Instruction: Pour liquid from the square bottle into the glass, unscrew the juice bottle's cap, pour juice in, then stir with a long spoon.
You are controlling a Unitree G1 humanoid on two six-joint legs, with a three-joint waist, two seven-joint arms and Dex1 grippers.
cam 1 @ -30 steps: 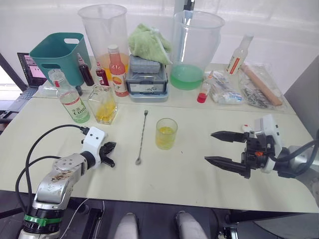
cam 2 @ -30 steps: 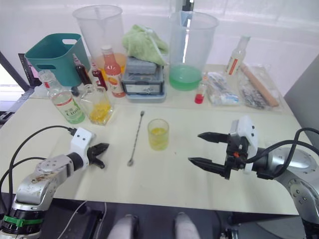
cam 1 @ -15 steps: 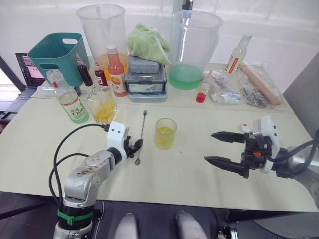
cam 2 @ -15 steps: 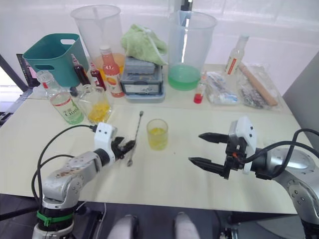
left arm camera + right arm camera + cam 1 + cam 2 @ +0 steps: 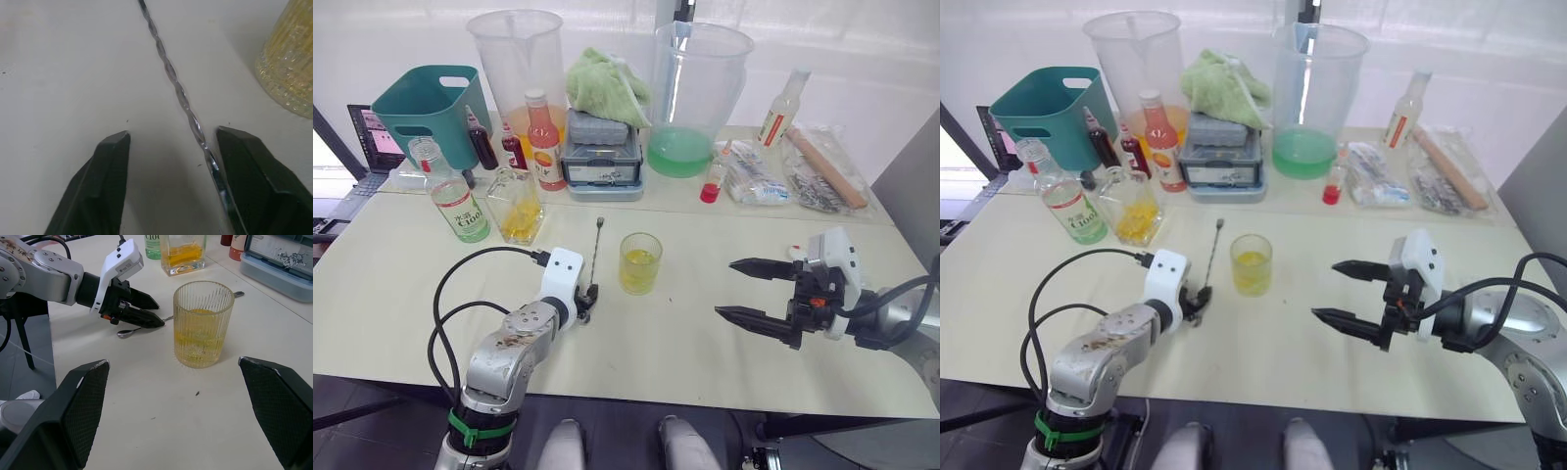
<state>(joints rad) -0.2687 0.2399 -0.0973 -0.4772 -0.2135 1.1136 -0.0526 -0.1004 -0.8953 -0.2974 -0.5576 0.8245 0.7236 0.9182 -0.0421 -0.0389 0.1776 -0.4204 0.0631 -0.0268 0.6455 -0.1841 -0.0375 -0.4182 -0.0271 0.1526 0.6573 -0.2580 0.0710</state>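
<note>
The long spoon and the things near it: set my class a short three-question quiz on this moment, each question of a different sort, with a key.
1. True or false: the left gripper is open, with the long spoon lying on the table between its fingers.
2. Multiple choice: the glass holds (A) nothing, (B) yellow liquid, (C) green liquid.
3. Fill in: the right gripper is ____ and holds nothing.

Key:
1. True. In the left wrist view the twisted handle runs close along one finger.
2. B.
3. Open. Its fingers are spread wide, to the robot's right of the glass.
</note>
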